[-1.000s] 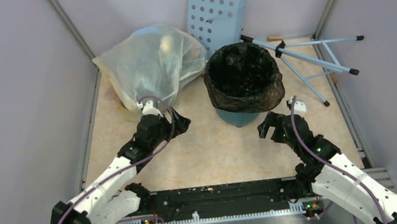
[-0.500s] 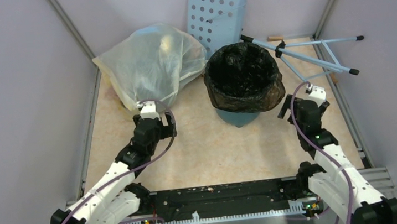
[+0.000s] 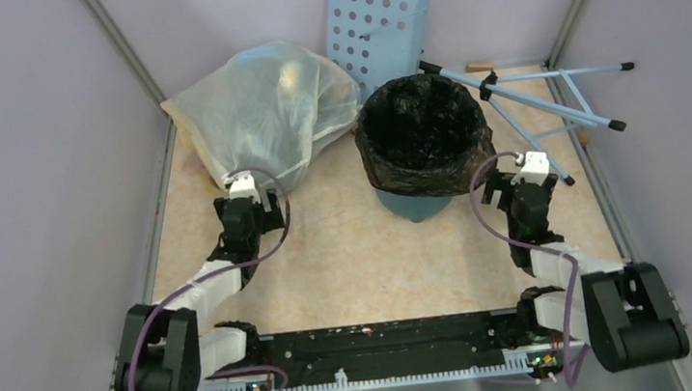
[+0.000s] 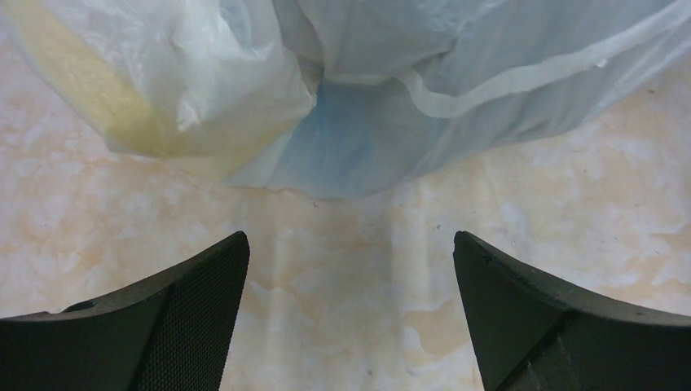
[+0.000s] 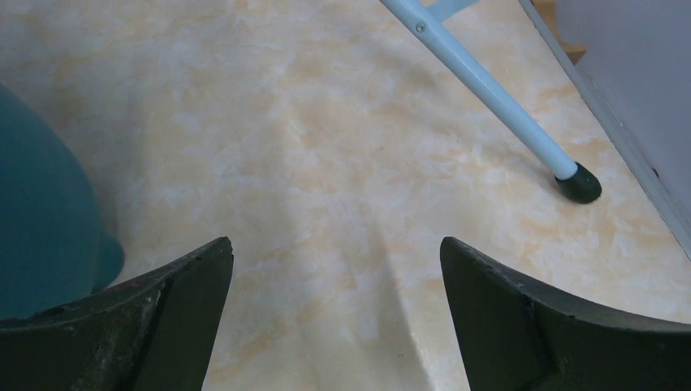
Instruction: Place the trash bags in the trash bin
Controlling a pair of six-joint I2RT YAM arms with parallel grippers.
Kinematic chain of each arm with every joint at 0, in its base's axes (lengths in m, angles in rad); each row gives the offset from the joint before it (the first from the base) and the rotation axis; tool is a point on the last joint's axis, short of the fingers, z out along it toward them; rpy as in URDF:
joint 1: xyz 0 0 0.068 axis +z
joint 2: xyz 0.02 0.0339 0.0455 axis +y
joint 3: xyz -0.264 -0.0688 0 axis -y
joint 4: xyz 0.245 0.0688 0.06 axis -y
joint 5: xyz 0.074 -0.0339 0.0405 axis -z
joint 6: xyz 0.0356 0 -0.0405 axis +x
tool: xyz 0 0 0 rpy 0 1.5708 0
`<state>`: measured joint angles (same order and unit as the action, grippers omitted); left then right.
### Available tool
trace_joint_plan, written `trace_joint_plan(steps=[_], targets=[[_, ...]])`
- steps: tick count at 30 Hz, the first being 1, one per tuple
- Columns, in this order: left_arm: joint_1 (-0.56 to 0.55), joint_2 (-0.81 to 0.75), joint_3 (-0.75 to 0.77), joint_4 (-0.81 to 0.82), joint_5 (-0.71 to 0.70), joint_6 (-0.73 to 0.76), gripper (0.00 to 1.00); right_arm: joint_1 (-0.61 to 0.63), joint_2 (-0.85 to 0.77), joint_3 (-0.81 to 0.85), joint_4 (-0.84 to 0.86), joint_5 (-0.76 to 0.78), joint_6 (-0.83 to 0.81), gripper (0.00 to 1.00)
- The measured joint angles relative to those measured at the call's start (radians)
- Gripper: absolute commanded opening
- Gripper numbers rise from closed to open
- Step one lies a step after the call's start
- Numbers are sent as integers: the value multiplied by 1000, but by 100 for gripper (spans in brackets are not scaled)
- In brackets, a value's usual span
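The glossy black trash bag (image 3: pixel 425 134) lines the teal trash bin (image 3: pixel 413 206), its edge folded over the rim, at the middle back of the table. The bin's teal side shows at the left in the right wrist view (image 5: pixel 41 220). My left gripper (image 3: pixel 246 204) is open and empty, low over the table in front of the large translucent bag. My right gripper (image 3: pixel 520 184) is open and empty, just right of the bin. In both wrist views the jaws stand wide apart over bare table, the left gripper (image 4: pixel 350 277) and the right gripper (image 5: pixel 336 281).
A big translucent yellowish-white bulging bag (image 3: pixel 266 116) sits at the back left, close ahead in the left wrist view (image 4: pixel 342 90). A pale blue holed panel (image 3: pixel 380 17) leans at the back. A pale blue folding stand (image 3: pixel 546 102) lies at the back right; one leg (image 5: pixel 489 90) is near my right gripper.
Both arms have moved outward. The left gripper moved left and back toward the translucent bag. The right gripper swung from the bin's front right to just right of the bin.
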<state>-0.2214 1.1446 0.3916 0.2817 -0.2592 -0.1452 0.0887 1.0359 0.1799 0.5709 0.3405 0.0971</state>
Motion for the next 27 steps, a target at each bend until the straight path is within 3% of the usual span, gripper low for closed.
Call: trace_joint_plan(steps=[5, 10, 13, 16, 24, 27], targets=[[38, 109, -83, 249, 14, 51, 99, 0, 223, -1, 254, -15, -37, 97], [64, 232, -98, 393, 80, 91, 97, -1, 416, -7, 468, -59, -69, 97], [64, 307, -39, 416, 106, 110, 94, -3, 425, -11, 522, -62, -73, 98], [64, 333, -5, 449, 131, 150, 98, -5, 425, -11, 565, -63, -78, 98], [117, 395, -138, 789, 196, 229, 99, -5, 425, -11, 600, -66, -79, 98], [128, 433, -140, 793, 201, 228, 99, -5, 425, -11, 606, -66, -79, 98]])
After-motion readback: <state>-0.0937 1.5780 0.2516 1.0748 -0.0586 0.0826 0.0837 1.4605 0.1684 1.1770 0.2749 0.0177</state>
